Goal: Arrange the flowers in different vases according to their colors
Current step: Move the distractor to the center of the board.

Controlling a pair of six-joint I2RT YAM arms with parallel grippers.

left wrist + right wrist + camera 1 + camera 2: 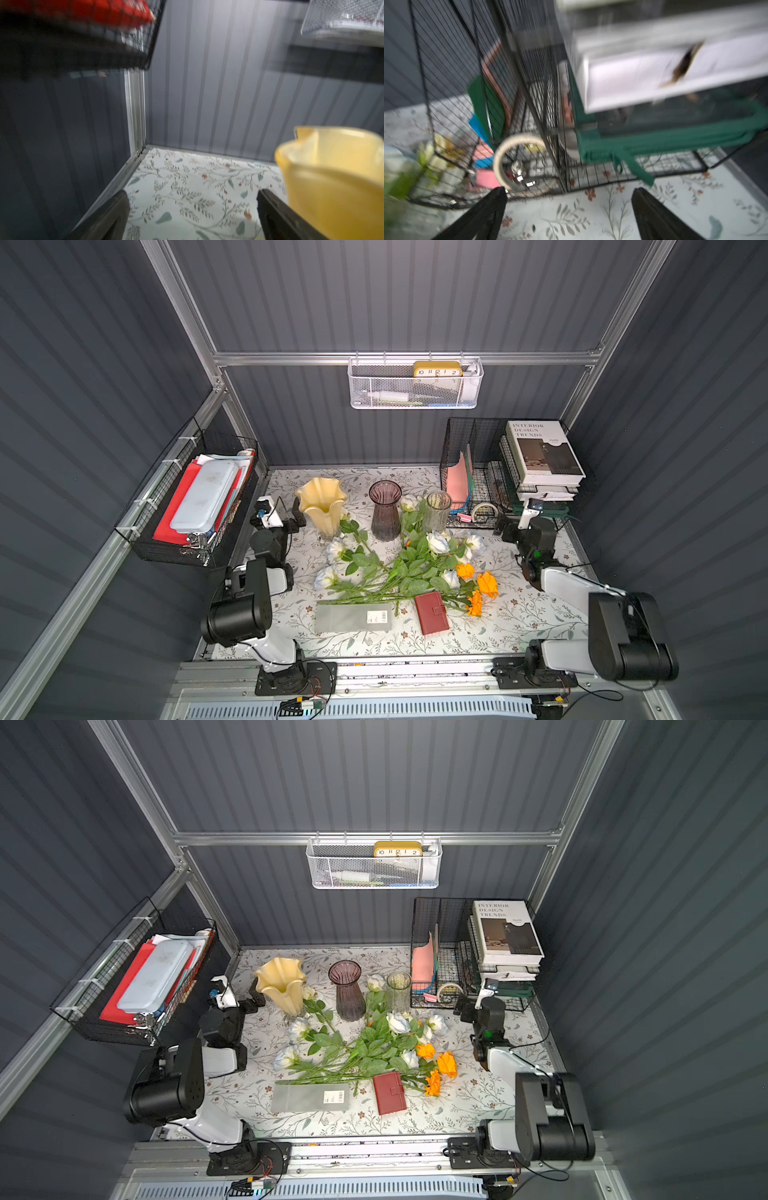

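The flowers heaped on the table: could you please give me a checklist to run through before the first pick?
1. Left claw open, empty: ok.
2. Right claw open, empty: ok.
3. Yellow vase, purple vase and clear vase upright: ok.
4. Vases empty: yellow and purple ok; clear one cannot tell.
5. Flowers separable one by one: not ok, stems cross in a heap.
6. Stems clear of clutter: not ok, red wallet lies among them.
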